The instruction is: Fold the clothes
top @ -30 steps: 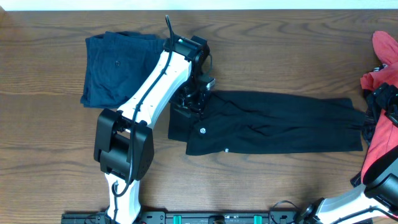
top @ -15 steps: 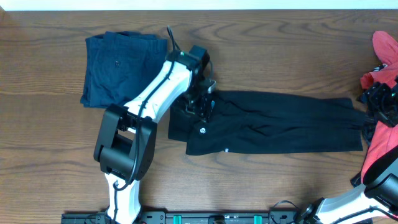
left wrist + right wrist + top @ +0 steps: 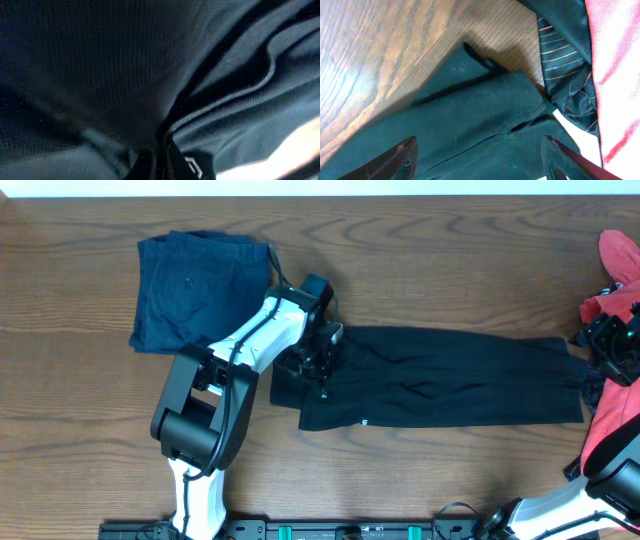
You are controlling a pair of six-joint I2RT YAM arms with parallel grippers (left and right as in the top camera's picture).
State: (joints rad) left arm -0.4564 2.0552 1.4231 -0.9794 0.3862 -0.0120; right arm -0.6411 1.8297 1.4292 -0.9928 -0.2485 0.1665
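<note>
While the left gripper [image 3: 318, 366] is pressed down on the left end of the black garment [image 3: 450, 380], its jaws are closed on the cloth. In the left wrist view a ridge of black fabric [image 3: 225, 85] runs straight into the pinched fingertips, and cloth fills most of the rest of that picture. The garment lies flat and long across the middle of the table [image 3: 450, 260], its length running left to right, with a few creases near the centre.

The right gripper [image 3: 598, 348] hangs over the garment's right end near the table's right edge, jaws spread wide with nothing between them. In its wrist view the two fingers stand either side of the hem [image 3: 485, 115], with bare wood beyond.

Navy shorts [image 3: 195, 290] lie folded toward the far left corner, just beside the left arm. Coral pieces [image 3: 620, 260] are heaped at the right edge, touching a dark striped cloth [image 3: 565, 65].
</note>
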